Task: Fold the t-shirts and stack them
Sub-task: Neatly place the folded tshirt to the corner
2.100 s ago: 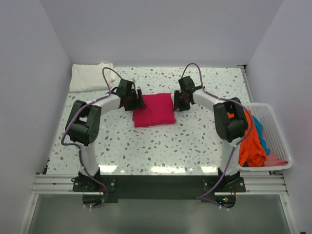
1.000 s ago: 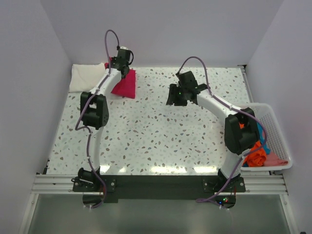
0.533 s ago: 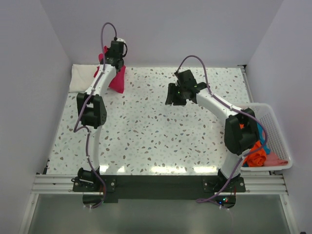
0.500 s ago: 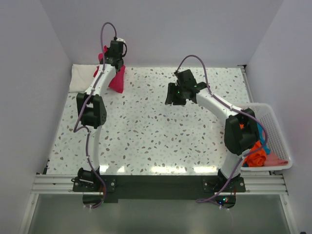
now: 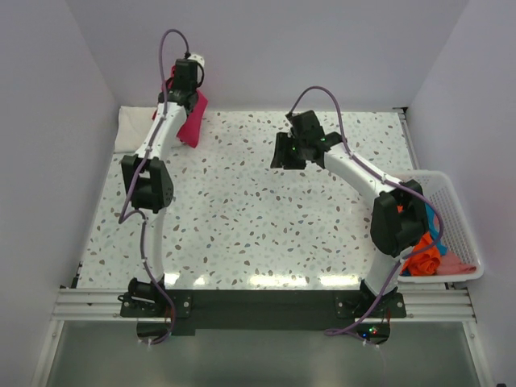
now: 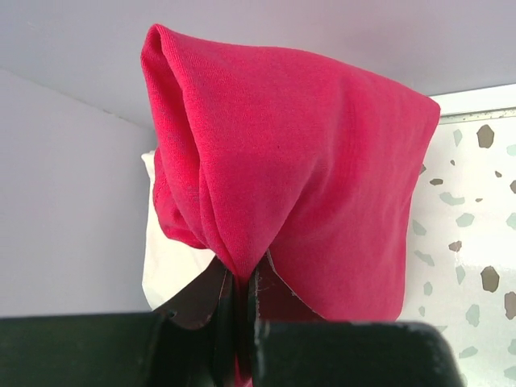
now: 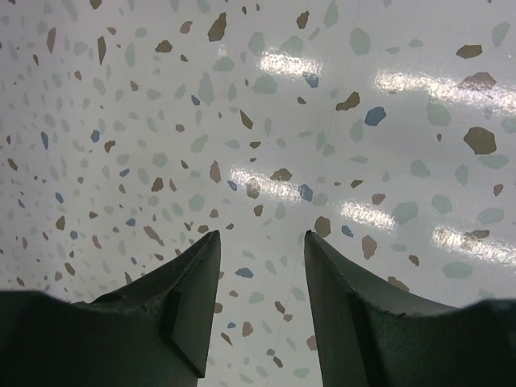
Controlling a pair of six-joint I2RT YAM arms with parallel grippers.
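Top external: left gripper [image 5: 185,85] holds the folded magenta-red t-shirt [image 5: 192,122] raised at the far-left corner, near the cream-white t-shirt [image 5: 133,129]. Left wrist: jaws clamped on a bunched edge; cloth sags soft and light, so a pinch through all layers should keep the fold. Right wrist: right gripper [image 7: 262,242] open, empty, over the table [image 7: 387,121].

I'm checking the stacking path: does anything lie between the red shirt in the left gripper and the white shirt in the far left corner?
Nothing visible does. The left gripper is shut on the red shirt, which hangs lifted close by the white shirt. Neither view shows anything between them.
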